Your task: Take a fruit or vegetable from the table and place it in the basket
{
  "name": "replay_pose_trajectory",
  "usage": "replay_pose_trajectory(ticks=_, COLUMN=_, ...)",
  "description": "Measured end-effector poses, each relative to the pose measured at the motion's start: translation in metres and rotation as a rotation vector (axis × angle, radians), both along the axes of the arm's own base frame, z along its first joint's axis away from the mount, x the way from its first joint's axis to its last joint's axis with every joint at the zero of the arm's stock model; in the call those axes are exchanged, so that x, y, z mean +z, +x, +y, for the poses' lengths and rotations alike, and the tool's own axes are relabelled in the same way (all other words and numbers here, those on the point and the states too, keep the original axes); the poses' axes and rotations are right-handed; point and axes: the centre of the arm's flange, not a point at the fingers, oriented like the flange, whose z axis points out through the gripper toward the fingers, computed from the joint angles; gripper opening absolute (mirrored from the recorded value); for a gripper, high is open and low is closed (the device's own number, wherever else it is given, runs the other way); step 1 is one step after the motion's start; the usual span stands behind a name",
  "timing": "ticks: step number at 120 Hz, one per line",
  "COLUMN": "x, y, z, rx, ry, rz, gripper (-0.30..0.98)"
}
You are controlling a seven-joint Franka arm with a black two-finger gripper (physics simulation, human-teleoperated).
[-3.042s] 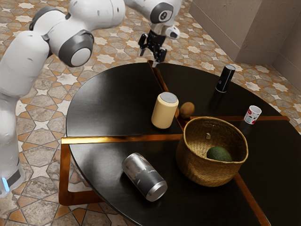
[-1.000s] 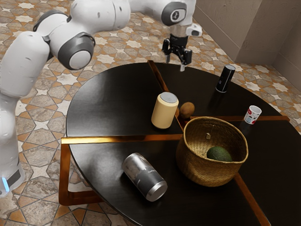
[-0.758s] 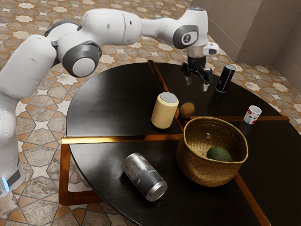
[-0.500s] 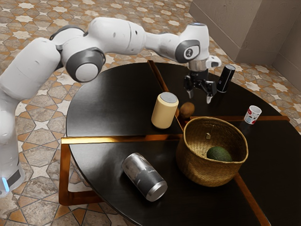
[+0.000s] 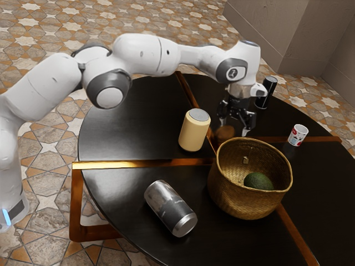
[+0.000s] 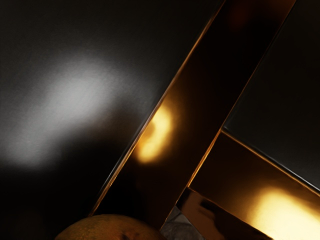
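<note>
My gripper (image 5: 233, 128) is low over the table behind the basket, its two fingers spread apart. A round brown fruit or vegetable (image 5: 224, 133) lies at the fingers, close to the fingertip nearer the cream bottle; no grasp on it is visible. In the wrist view the top of the brown fruit or vegetable (image 6: 111, 229) shows at the lower edge. The woven basket (image 5: 226, 188) stands upright on the table (image 5: 122, 130), with a dark green avocado-like fruit (image 5: 258, 181) inside.
A cream bottle (image 5: 194, 131) stands beside the brown item. A silver-grey can (image 5: 170, 208) lies on its side. Beyond the gripper stands a black can (image 5: 268, 92), and a small white-and-red cup (image 5: 298, 135) is toward the exterior view's right.
My gripper has swung from beyond the table's far edge toward the exterior view's right and down to the brown item, which appears shifted slightly toward the basket.
</note>
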Motion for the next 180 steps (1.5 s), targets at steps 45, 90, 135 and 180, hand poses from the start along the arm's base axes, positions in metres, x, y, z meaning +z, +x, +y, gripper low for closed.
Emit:
replay_pose_trajectory(ticks=45, x=-0.015, y=-0.004, z=0.000, rx=0.041, ry=0.006, rz=0.070, gripper=0.44)
replay_pose_trajectory(ticks=90, x=0.009, y=-0.012, z=0.004, rx=0.048, ry=0.030, rz=0.078, gripper=0.21)
replay_pose_trajectory(ticks=135, x=0.227, y=-0.081, z=-0.069, rx=-0.066, ry=0.037, rz=-0.195, gripper=0.30)
replay_pose_trajectory(ticks=180, x=0.133, y=-0.057, z=-0.228, rx=-0.298, ry=0.023, rz=-0.075, gripper=0.28)
